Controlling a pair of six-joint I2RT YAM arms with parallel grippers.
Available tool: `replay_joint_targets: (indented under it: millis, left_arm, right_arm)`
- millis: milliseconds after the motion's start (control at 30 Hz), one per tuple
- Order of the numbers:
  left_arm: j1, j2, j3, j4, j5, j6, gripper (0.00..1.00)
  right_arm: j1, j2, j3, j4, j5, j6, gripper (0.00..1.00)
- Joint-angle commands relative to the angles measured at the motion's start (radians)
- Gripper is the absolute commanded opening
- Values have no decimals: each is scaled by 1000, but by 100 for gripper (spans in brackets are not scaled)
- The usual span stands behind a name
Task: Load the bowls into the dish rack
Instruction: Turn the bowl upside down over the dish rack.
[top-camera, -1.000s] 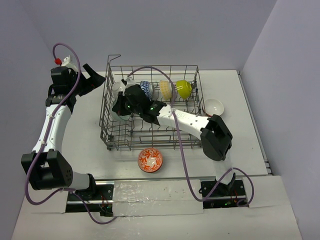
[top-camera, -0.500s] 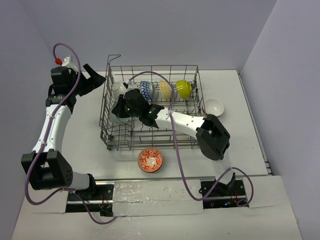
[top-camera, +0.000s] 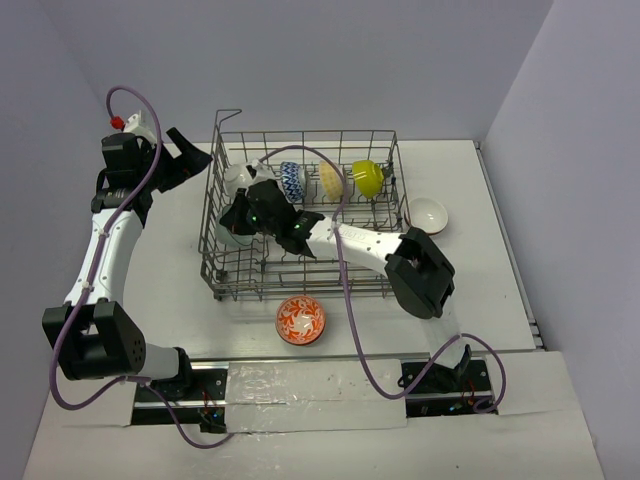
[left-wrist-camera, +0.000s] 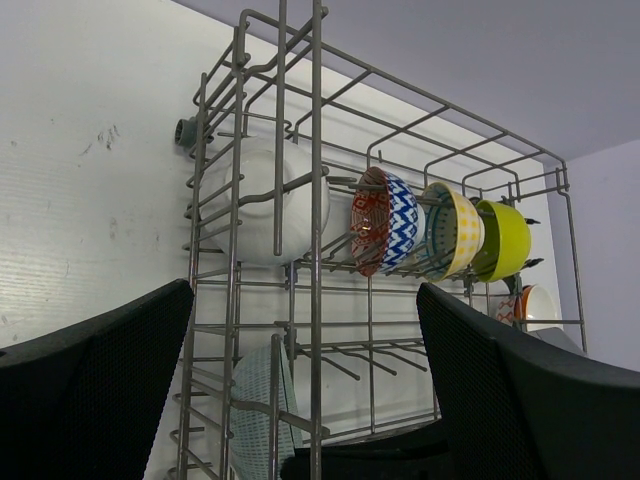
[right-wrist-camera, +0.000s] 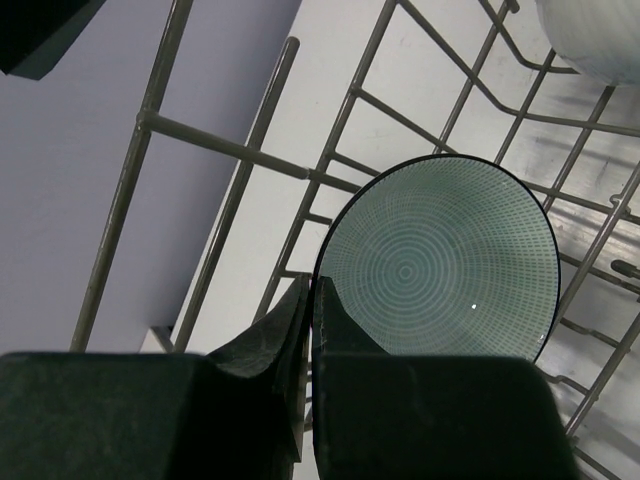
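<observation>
- White table (top-camera: 170, 270) and plain lilac walls (top-camera: 350, 60) are seen all around, and the grey wire dish rack (top-camera: 310, 283) is stood on the table.
- Along the dish rack's far row, four bowls are propped on edge between the tines. A white bowl (top-camera: 238, 178) is at the left end, followed by a blue-white bowl (top-camera: 292, 180), a pale yellow bowl (top-camera: 331, 180) and a lime bowl (top-camera: 366, 177) at the right end.
- A grey-green bowl (right-wrist-camera: 440, 260) with a fine ringed pattern is held on edge inside the dish rack's left part, nearer than the white bowl.
- Its dark rim is pinched between the almost closed fingers of the right gripper (right-wrist-camera: 311, 290), whose arm is extended into the dish rack from the right side.
- A red-white bowl (top-camera: 301, 319) is seen upright on the table just in front of the dish rack's near wall.
- A second white bowl (top-camera: 427, 213) is seen upright just beside the dish rack's right wall.
- The left gripper (left-wrist-camera: 305, 290) is held outside the dish rack's far left corner, turned towards it, with its jaws spread wide and nothing between them.
</observation>
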Motion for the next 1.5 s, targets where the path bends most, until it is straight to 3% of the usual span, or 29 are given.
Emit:
replay_joint_targets:
  millis: [0,433,1467]
  left_arm:
    - [2,1,36,19,22,-8,99]
    - [2,6,33,20,30,-11,99]
    - [2,3,33,23,37,-14,99]
  right_arm:
    - [7,-6,14,131,45,34,0]
    - [6,-28,-70,224,115,95,0]
    - [4,-26,-161,388,102,230,0]
